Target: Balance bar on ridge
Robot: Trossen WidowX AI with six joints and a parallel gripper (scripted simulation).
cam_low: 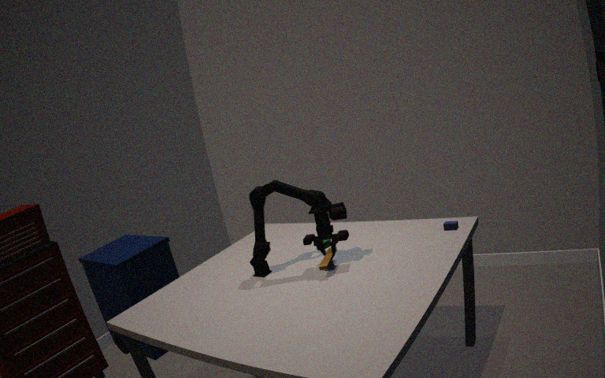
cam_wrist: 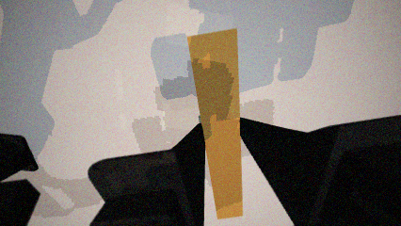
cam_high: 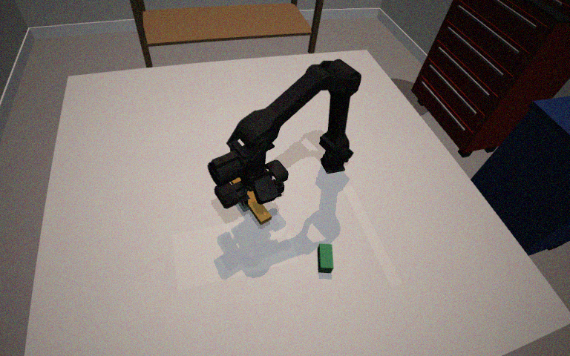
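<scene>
Bar (cam_high: 259,211) in the top view hangs clamped in your gripper (cam_high: 249,190), well apart from the green ridge (cam_high: 325,257). Exterior shows it tilted, low end near the table (cam_low: 390,299). Wrist confirms the pinch. You're mid-carry; next, level it over the ridge.

The black arm's gripper (cam_high: 252,193) is clamped on the orange bar (cam_high: 259,211), which slants down toward the white table (cam_high: 102,176), while the green ridge block (cam_high: 325,257) lies well apart nearer the front edge.
</scene>
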